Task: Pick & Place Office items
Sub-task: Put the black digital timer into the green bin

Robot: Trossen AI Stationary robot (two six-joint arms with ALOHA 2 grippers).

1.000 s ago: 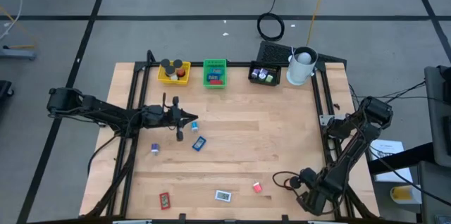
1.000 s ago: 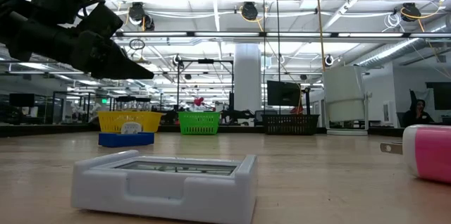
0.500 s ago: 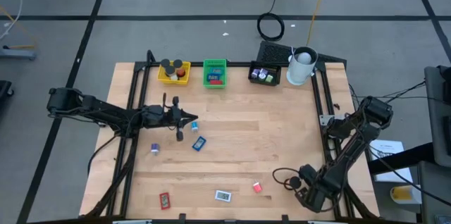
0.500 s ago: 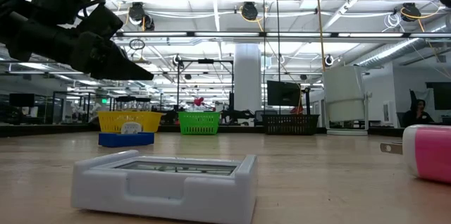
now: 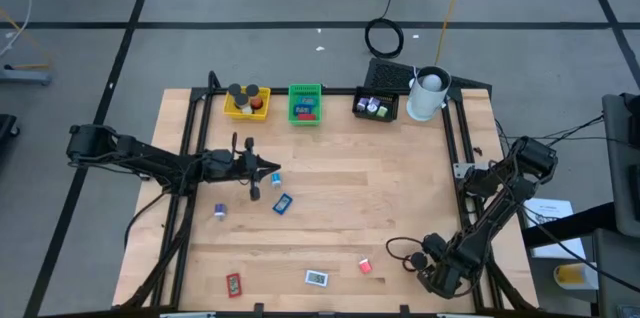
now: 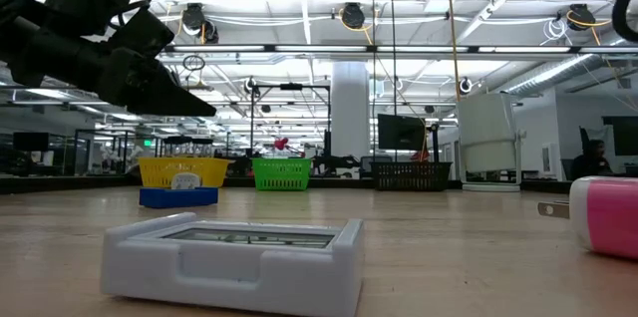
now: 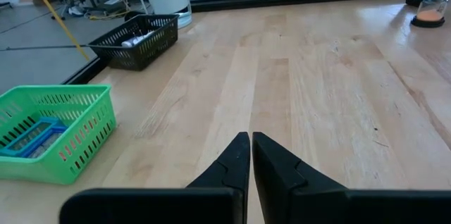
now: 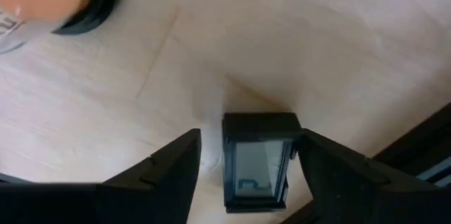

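Now the right gripper's [image 8: 246, 175] fingers [image 8: 165, 171] stand apart, straddling a small black rectangular piece with a glassy face [image 8: 257, 159] lying on the light wooden surface [image 5: 340, 208] at its near right corner; contact cannot be told. Left gripper [image 7: 250, 155]: fingers pressed together, holding nothing, hovering mid-left above the surface. A blue flat rectangular piece [image 5: 282, 203] lies just beside it, apart.
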